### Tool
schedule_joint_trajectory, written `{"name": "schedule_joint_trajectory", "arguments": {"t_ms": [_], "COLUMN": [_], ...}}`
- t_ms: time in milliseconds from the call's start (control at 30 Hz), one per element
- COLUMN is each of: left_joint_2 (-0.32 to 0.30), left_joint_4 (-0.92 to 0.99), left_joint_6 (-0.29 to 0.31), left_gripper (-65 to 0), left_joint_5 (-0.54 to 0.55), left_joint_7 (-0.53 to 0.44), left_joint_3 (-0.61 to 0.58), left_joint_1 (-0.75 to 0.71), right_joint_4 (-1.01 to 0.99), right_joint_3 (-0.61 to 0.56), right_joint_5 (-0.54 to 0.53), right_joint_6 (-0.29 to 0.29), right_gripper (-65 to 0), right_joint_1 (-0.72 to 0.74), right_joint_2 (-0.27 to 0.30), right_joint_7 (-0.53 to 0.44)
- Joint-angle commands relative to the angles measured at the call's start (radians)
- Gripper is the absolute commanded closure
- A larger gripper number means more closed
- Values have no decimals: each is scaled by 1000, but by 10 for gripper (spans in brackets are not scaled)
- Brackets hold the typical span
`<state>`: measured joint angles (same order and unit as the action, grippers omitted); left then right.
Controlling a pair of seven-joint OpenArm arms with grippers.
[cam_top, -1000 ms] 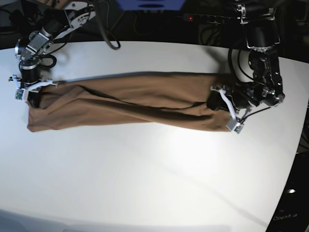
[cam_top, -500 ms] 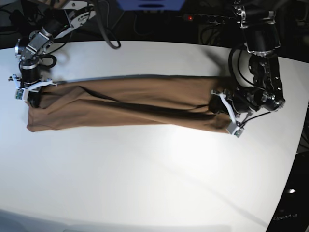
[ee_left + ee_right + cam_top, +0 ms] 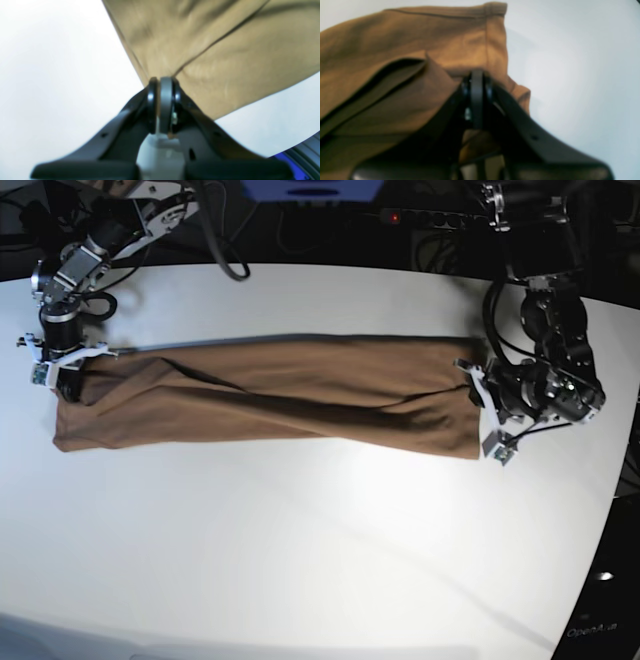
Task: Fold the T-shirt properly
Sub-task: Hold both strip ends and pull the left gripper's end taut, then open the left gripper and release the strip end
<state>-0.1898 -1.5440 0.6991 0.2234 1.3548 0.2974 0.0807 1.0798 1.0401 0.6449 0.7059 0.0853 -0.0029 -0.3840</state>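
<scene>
The brown T-shirt (image 3: 270, 395) lies folded into a long band across the white table (image 3: 300, 540), pulled out between both arms. In the base view my left gripper (image 3: 476, 397) is at the band's right end. Up close, the left gripper (image 3: 162, 83) is shut on an edge of the T-shirt (image 3: 212, 45), which fans out from the pinch. My right gripper (image 3: 68, 378) is at the band's left end. The right wrist view has the right gripper (image 3: 477, 75) shut on the T-shirt (image 3: 395, 82) just below a hemmed corner, with folded layers to its left.
Dark cables and a power strip (image 3: 440, 218) run behind the table's far edge, beside a blue object (image 3: 310, 190). The table's rounded edge (image 3: 610, 510) curves down on the right, close to the left arm. Bare white tabletop stretches in front of the shirt.
My left gripper has moved to the right with the shirt's end, drawing the band longer and straighter. The right gripper has stayed in place on the left end.
</scene>
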Motion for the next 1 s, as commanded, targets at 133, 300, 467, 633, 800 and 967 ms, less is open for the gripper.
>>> {"name": "schedule_joint_trajectory", "arguments": {"t_ms": [133, 300, 467, 633, 800, 967], "left_joint_2": [-12, -12, -33, -93, -110, -101], "left_joint_4": [-37, -29, -26, 153, 403, 532], "left_joint_6": [-1, -1, -1, -1, -1, -1], "left_gripper": [-27, -32, -107, -403, -486, -445], "left_joint_5": [8, 8, 1, 6, 8, 38], "left_joint_7": [22, 25, 41, 41, 39, -2], "left_joint_3": [3, 67, 199, 244, 240, 204], "left_joint_1": [15, 14, 23, 92, 161, 212], "right_joint_4": [3, 3, 3, 3, 1, 1], "right_joint_3": [6, 1, 1, 1, 6, 3], "right_joint_5": [34, 34, 34, 34, 34, 34], "right_joint_6": [-8, -8, -8, -8, -8, -8], "right_gripper": [-7, -7, -7, -7, -7, -7], "right_joint_1": [-3, -15, -15, -15, -17, -17], "right_joint_2": [5, 5, 5, 5, 7, 7], "right_joint_7": [53, 47, 47, 47, 50, 46]}}
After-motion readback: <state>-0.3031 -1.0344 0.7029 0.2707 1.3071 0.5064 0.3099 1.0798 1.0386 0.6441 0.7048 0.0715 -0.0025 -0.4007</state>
